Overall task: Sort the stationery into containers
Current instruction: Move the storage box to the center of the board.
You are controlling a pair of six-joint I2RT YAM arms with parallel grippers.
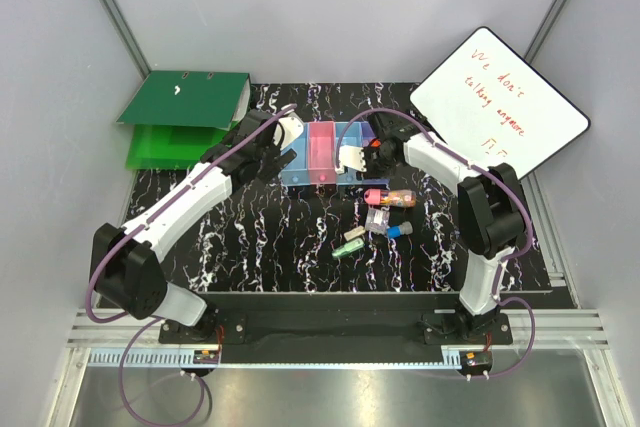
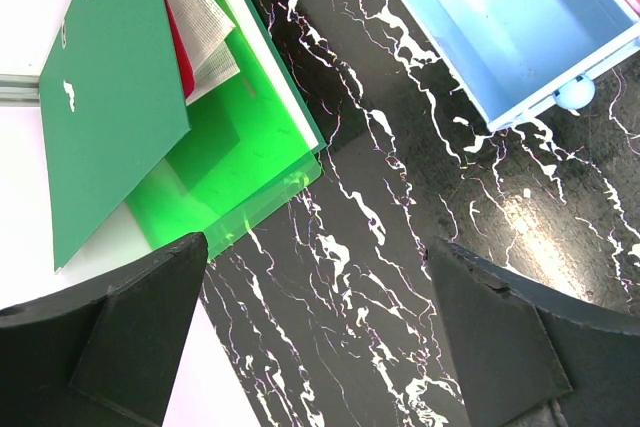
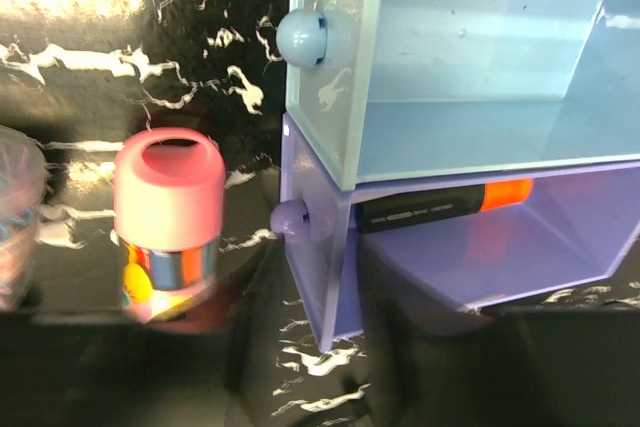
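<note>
**Surroundings.** Two green binders [image 1: 185, 112], an opaque one lying on a translucent one, are seen well to the left of the row of four translucent open-top plastic bins [image 1: 322, 175]. A white rectangular whiteboard [image 1: 498, 107] with red handwriting is propped to the right of the row. In the top view the right end of the row is partly hidden by the right gripper [image 1: 356, 155], which hangs over it. Its dark fingers are slightly parted, and nothing is seen held between them. The left gripper [image 2: 318, 252] is held just left of the row, its jaws spread wide with nothing between them.

**Surface and room.** The surface is a black tabletop veined in white [image 1: 300, 237]. It is enclosed by plain pale walls with metal corner rails.

**Task items.** The row is coloured blue, pink, blue and purple from left to right, and small round knobs are seen on the near faces. An orange-and-black marker [image 3: 440, 205] lies inside the purple bin [image 3: 310, 287]. The remaining pieces lie loose on the tabletop in front of the right half of the row. A pink-capped tube with a shiny band [image 3: 168, 212] lies nearest the row. In front of it come a clear piece [image 1: 377, 219], a blue-capped piece [image 1: 400, 231], a beige piece [image 1: 353, 234] and, farthest from the row, a green piece [image 1: 347, 248].
</note>
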